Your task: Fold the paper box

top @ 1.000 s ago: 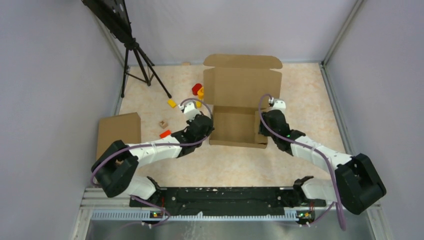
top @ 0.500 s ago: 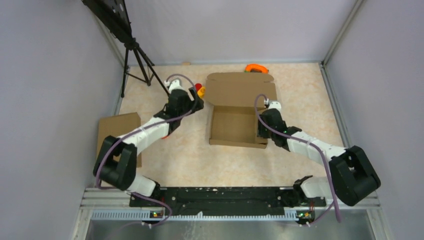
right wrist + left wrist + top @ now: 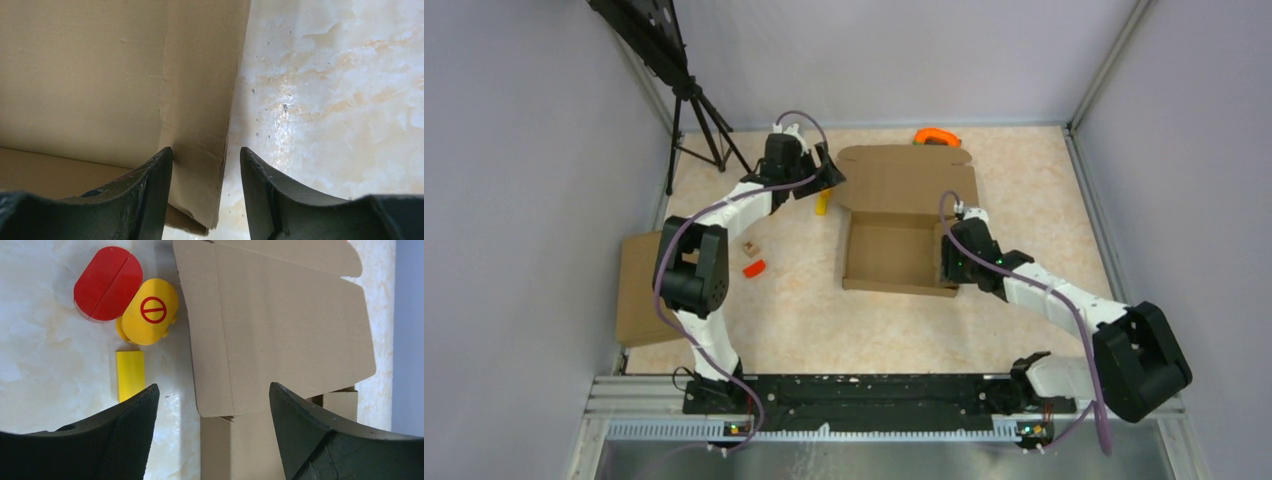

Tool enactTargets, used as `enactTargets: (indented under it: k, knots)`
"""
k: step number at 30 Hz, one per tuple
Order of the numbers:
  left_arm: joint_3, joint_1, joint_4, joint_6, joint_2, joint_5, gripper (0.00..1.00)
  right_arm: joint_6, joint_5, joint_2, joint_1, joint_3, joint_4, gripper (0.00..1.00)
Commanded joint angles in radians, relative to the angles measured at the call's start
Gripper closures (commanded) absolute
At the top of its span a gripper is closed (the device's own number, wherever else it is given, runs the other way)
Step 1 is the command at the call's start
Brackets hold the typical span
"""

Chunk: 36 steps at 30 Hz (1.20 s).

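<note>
The paper box (image 3: pixel 894 250) sits mid-table with its tray formed. Its lid is flopped open toward the far wall, hinge line running left to right. Your left gripper (image 3: pixel 212 387) hovers wide open and empty over the lid's left edge, so that arm's nearer for closing it. Your right gripper (image 3: pixel 206 150) straddles the tray's right wall, jaws about half open. It looks unclamped, but I can't swear to it. The red block (image 3: pixel 107 282), round yellow block (image 3: pixel 149 310) and yellow bar (image 3: pixel 130 375) sit just beside that left edge, so mind those.
</note>
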Motion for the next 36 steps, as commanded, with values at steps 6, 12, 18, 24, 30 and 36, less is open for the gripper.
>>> enactTargets:
  k: [6,12,18,24,30,36]
  knots:
    - [0.15,0.025,-0.014,0.019,0.127,0.134,0.2,0.048,-0.03,-0.103,-0.007,-0.037,-0.064,0.7]
    - [0.255,0.04,-0.089,0.002,0.219,0.166,0.21,0.038,-0.031,-0.065,-0.007,-0.025,-0.065,0.73]
    - [0.273,0.046,-0.085,0.0,0.236,0.188,0.21,0.038,-0.041,-0.047,-0.007,-0.025,-0.062,0.92]
    - [0.339,0.048,-0.144,-0.008,0.284,0.211,0.24,0.028,-0.033,-0.054,-0.007,-0.027,-0.068,1.0]
    - [0.355,0.052,-0.163,-0.019,0.294,0.212,0.34,0.017,-0.027,-0.057,-0.007,-0.02,-0.077,1.0]
    - [0.4,0.054,-0.25,0.035,0.295,0.052,0.38,0.001,-0.042,-0.063,-0.007,-0.024,-0.068,1.0]
